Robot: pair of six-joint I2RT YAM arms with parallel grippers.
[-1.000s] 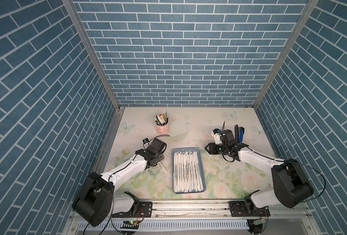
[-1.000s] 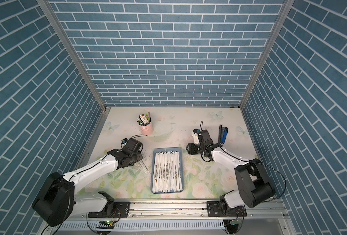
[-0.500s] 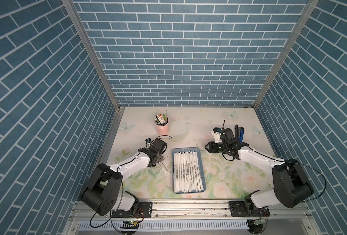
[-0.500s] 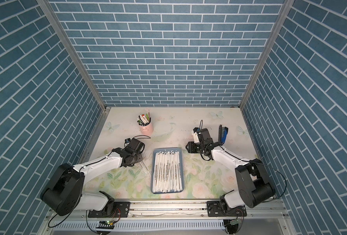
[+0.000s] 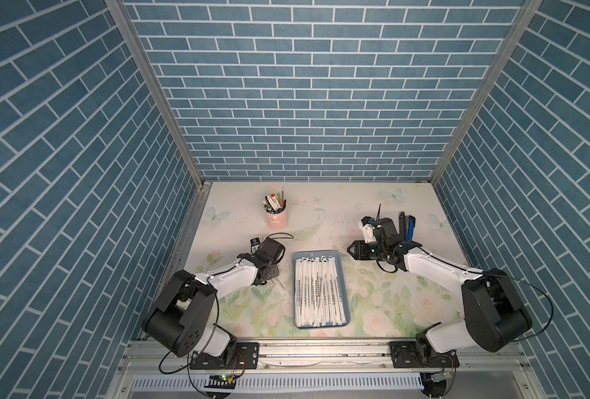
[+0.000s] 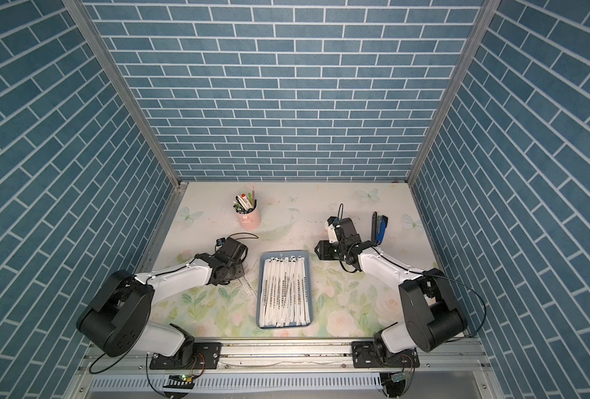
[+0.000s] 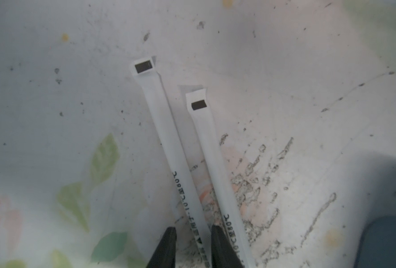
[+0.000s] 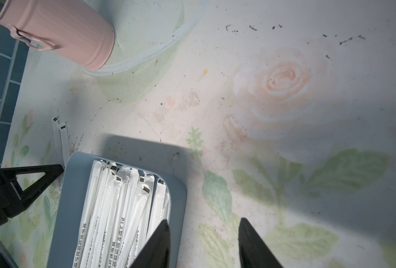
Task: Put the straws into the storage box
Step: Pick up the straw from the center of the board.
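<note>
- The left fingers (image 7: 168, 248) stand close on either side of one wrapped straw (image 7: 169, 143) lying on the bench (image 7: 285, 69); whether they press it I cannot tell.
- A second loose straw (image 7: 208, 148) lies just outside one finger, nearly parallel (black end marks pointing away from the fingertips).
- The right fingers (image 8: 158, 246) are spread with nothing between them, one over the rim of the storage box (image 8: 179, 197), its mate over bare bench.
- The other straws (image 5: 317, 290) lie lengthwise in the box, which sits between the two pairs of fingers.
- A pink cup (image 8: 60, 32) stands well beyond the right fingertips.
</note>
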